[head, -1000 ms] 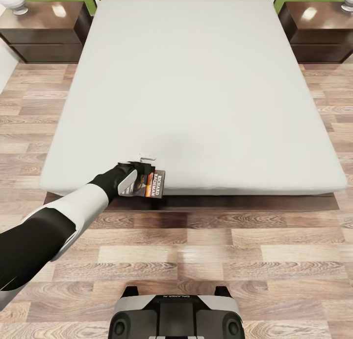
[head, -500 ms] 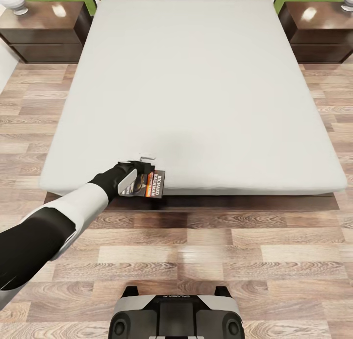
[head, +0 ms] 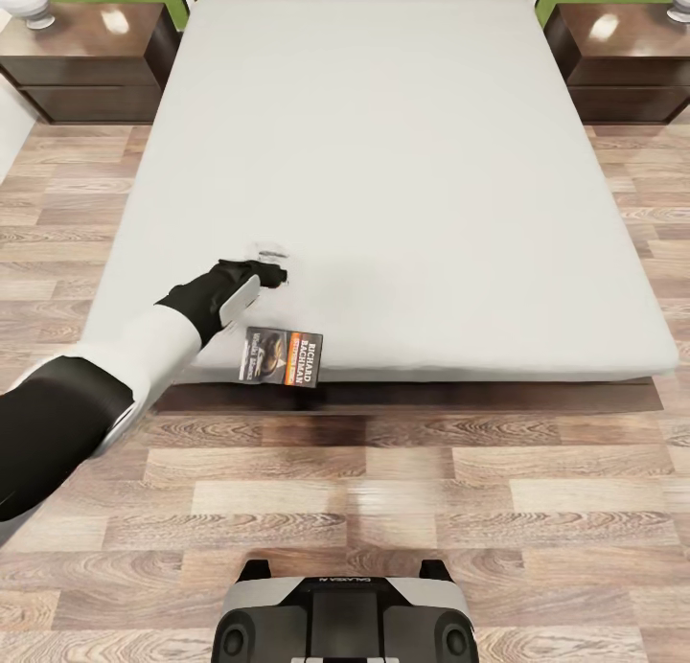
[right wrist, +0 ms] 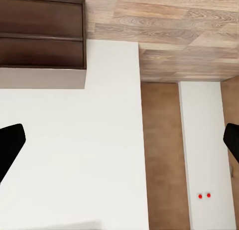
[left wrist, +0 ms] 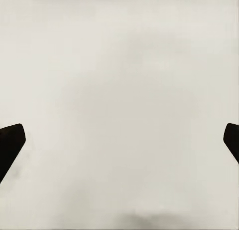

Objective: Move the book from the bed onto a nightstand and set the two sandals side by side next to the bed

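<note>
The book (head: 281,355) lies flat at the foot edge of the bed (head: 402,165), part of it hanging past the mattress edge. The left gripper (head: 271,263) hovers over bare mattress just beyond it, jaws spread wide and empty; the right gripper (right wrist: 119,145) is likewise wide open. A careless nudge from the arm could likely tip the overhanging book onto the floor (head: 431,491).

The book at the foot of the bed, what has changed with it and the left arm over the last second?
The left gripper has lifted off the book and drawn back up over the mattress toward the headboard; its jaws stand wide apart in the left wrist view, holding nothing. The book stayed where it was, lying flat at the near edge of the bed. Both nightstands and the view itself are unchanged.
</note>
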Motion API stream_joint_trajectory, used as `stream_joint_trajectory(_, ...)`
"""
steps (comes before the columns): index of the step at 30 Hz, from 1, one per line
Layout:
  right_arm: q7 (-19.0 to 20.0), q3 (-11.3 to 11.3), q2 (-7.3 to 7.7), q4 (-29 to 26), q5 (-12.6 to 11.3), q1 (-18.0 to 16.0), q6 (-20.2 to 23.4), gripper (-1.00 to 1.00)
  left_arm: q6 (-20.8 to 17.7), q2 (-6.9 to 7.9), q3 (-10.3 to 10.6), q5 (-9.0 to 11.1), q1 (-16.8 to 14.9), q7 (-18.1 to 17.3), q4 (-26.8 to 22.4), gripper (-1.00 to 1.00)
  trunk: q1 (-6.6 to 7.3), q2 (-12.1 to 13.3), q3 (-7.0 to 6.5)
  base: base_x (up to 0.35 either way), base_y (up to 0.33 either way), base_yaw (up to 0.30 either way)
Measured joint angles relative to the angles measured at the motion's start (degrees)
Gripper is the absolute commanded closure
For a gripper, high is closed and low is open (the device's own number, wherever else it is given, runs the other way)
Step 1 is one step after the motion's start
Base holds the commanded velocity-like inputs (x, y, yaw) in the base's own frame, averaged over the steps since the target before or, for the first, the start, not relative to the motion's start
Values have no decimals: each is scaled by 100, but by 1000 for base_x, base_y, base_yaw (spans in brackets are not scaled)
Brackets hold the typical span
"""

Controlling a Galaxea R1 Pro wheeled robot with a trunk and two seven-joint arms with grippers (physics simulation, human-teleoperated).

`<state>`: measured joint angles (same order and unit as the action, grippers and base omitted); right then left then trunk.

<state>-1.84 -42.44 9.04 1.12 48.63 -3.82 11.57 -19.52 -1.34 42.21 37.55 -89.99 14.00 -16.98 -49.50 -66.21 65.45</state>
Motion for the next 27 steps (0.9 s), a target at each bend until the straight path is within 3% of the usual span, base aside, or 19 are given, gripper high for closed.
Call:
stream_joint_trajectory(6, 15, 3, -1, 4, -5, 1, -186, -100, -106, 202, -3, 8, -550, 298, 11, -100, 0, 0, 1, 0, 0, 0)
stream_joint_trajectory(7, 18, 6, 1, 5, -3, 1, -234, -100, -165, 360, -5, -16, -754, 406, 9, -100, 0, 0, 0, 0, 0, 0)
stream_joint_trajectory(8, 18, 6, 1, 5, -4, 1, -236, -100, -165, 372, -5, 6, -769, 409, 9, -100, 0, 0, 0, 0, 0, 0)
stream_joint_trajectory(12, 27, 7, 5, 3, -2, 1, -288, -100, -352, 707, -5, -21, -1183, 663, 6, -100, 0, 0, 0, 0, 0, 0)
stream_joint_trajectory(15, 30, 9, 5, 1, -1, 1, -306, -100, -458, 999, -2, -186, -1448, 847, 12, -100, 0, 0, 0, 0, 0, 0)
stream_joint_trajectory(17, 34, 10, 3, -2, -1, 1, -313, -100, -499, 1224, -1, -476, -1563, 924, 13, -100, 0, 0, 0, 0, 0, 0)
stream_joint_trajectory(23, 39, 11, 0, -10, 0, 1, -329, -100, -600, 1863, -8, -1767, -1713, 1048, 20, -100, 0, 0, 0, 0, 0, 0)
stream_joint_trajectory(27, 36, 12, -1, -20, 0, -1, -333, -100, -624, 2323, -10, -2489, -1740, 1189, 50, -100, 0, 0, 0, 0, 0, 0)
